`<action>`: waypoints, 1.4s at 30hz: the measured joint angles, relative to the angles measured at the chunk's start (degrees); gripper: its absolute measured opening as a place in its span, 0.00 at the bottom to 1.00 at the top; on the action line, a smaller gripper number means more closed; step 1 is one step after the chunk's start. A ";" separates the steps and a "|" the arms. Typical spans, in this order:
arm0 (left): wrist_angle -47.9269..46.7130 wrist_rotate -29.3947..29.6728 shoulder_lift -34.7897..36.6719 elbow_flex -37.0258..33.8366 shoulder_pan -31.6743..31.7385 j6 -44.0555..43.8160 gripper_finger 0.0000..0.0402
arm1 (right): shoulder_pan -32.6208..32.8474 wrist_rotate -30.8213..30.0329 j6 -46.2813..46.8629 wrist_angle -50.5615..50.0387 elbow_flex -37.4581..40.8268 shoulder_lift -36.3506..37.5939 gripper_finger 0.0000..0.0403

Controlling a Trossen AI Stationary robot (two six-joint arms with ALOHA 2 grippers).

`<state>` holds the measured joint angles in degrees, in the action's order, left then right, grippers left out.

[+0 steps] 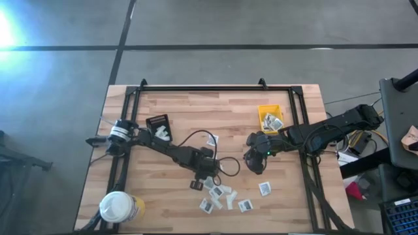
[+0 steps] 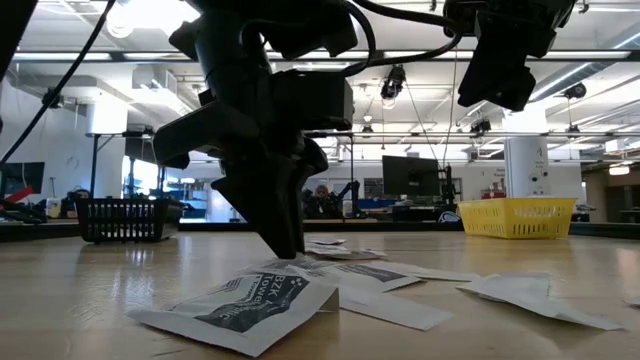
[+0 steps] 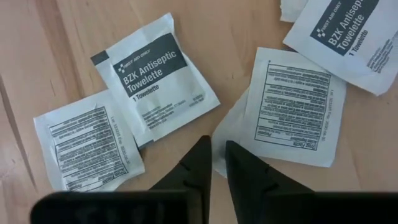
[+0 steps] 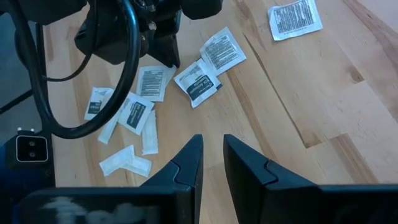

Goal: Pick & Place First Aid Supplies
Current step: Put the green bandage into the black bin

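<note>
The left gripper [image 1: 208,177] hangs low over a loose scatter of first aid supplies [image 1: 222,194] near the front edge of the wooden table [image 1: 183,215], its two dark fingers [image 3: 200,163] nearly closed with only a thin gap between them and nothing held, the tips poised just above the bare wood between a face-up antiseptic towelette packet [image 3: 155,78] and a face-down packet [image 3: 292,109], seemingly lining up for a pinch on one edge. The right gripper [image 1: 256,158] waits higher and just beside the cluster, fingers likewise almost together and empty, looking down across the pile towards the other arm. Some packets already lie in the yellow bin [image 1: 270,119] at the right rear of the table, which suggests sorting is partly done, while one packet [image 1: 212,140] sits alone mid-table and another [image 1: 264,188] lies apart to the right. A white-lidded tub [image 1: 119,207] stands at the front left corner, a black tray [image 1: 157,123] towards the left rear
</note>
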<state>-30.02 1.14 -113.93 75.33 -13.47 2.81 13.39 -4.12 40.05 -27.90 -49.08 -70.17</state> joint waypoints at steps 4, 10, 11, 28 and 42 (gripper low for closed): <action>-0.20 0.27 0.00 -0.03 0.02 -0.26 0.07 | -0.02 0.00 0.00 -0.02 0.00 0.00 0.15; -1.20 0.42 1.26 -0.13 0.02 -1.68 0.03 | 0.00 -0.02 0.00 -0.04 0.00 0.00 0.15; -1.52 0.42 1.43 -0.16 -0.01 -1.85 0.03 | 0.00 -0.02 0.00 -0.04 0.00 0.00 0.15; -8.39 2.00 10.58 -0.43 -0.36 -4.84 0.00 | 1.62 -0.40 -0.17 -0.07 0.00 0.00 0.15; -29.43 20.44 21.39 -0.70 -0.52 -19.30 0.00 | 1.88 -0.59 -0.78 -0.07 0.22 0.00 0.15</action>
<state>-59.45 21.58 -92.53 74.63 -14.00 -16.49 15.27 -4.71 39.28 -27.97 -48.86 -70.17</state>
